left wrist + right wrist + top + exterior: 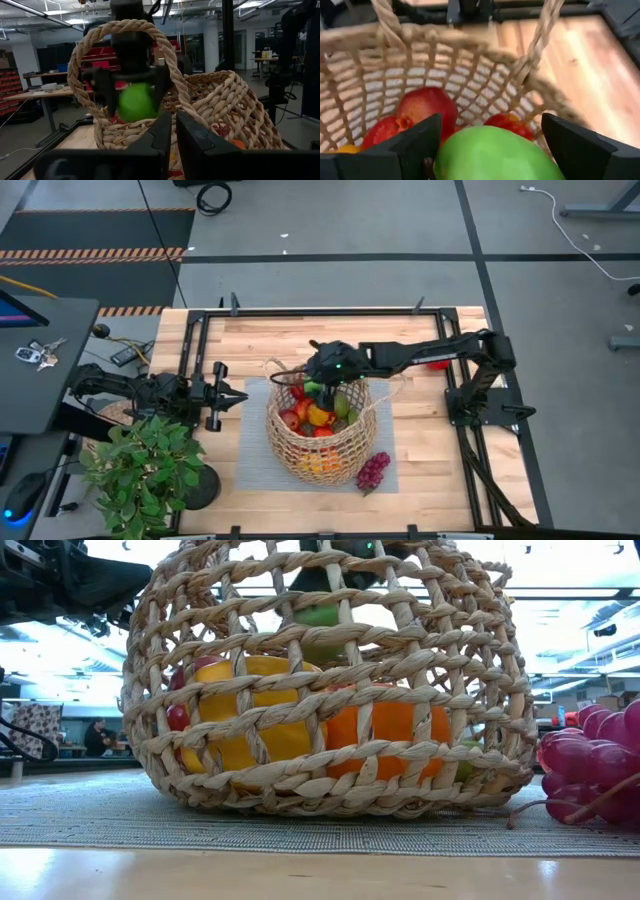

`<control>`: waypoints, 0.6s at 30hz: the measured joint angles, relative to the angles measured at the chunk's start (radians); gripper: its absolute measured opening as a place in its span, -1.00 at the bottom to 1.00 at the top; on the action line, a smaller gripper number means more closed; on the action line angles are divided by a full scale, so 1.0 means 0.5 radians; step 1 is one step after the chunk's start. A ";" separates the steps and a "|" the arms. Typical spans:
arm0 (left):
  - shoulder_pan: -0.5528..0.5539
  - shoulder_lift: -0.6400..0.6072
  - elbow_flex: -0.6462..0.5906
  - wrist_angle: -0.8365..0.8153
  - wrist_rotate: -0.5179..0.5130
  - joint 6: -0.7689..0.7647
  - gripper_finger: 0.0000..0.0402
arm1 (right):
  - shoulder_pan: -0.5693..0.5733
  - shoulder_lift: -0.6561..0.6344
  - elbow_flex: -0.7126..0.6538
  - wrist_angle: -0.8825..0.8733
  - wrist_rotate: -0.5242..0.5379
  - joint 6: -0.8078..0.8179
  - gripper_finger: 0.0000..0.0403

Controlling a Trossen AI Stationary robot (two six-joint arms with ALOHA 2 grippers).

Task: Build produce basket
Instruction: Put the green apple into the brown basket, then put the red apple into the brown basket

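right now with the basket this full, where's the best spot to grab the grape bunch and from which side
Grip the purple grapes across the wide middle of the cluster, coming straight down from above. The bunch lies flat on the mat, just outside the basket on its right-arm side, so a side approach from the basket is blocked. The thin stem looks too slim for a sure hold. The right claw is busy holding a green fruit over the basket.

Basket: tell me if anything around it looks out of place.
The purple grapes lie outside the basket, on the mat by its side, while the other fruit is inside. The right gripper holds a green bell pepper over the basket.
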 joint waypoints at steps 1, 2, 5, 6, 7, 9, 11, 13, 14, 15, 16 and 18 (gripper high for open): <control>0.000 0.000 0.001 0.000 0.000 0.000 -0.83 | -0.002 0.027 0.000 0.002 -0.027 0.005 0.72; 0.000 0.000 0.001 0.000 0.000 0.000 -0.83 | -0.004 0.044 0.000 -0.013 -0.037 0.004 0.72; 0.000 0.000 0.000 0.000 0.000 0.000 -0.85 | -0.004 0.087 0.001 -0.062 -0.020 -0.010 0.72; 0.000 0.000 0.001 0.000 0.000 0.000 -0.86 | -0.004 0.099 0.001 -0.076 -0.018 0.003 0.72; 0.000 0.000 0.001 0.000 0.000 0.000 -0.86 | -0.003 0.110 0.002 -0.080 -0.023 0.026 0.72; 0.000 0.000 0.000 0.000 0.000 0.000 -0.86 | -0.003 0.119 0.002 -0.110 -0.067 0.070 0.72; -0.001 0.000 0.000 0.000 0.000 0.000 -0.85 | -0.004 0.118 0.002 -0.117 -0.128 0.074 0.72; 0.000 0.000 0.000 0.000 0.000 0.000 -0.83 | -0.005 0.117 0.002 -0.109 -0.201 0.050 0.72; -0.001 0.000 0.001 -0.001 0.000 0.000 -0.83 | -0.004 0.117 0.002 -0.100 -0.225 0.028 0.72; 0.000 0.000 0.000 -0.001 0.001 0.000 -0.82 | -0.003 0.117 0.002 -0.091 -0.230 0.009 0.72; -0.001 0.000 0.000 -0.001 0.000 0.000 -0.82 | -0.003 0.117 0.002 -0.086 -0.229 -0.004 0.72; -0.001 0.000 0.001 -0.001 0.001 0.000 -0.83 | -0.003 0.117 0.002 -0.087 -0.192 -0.024 0.72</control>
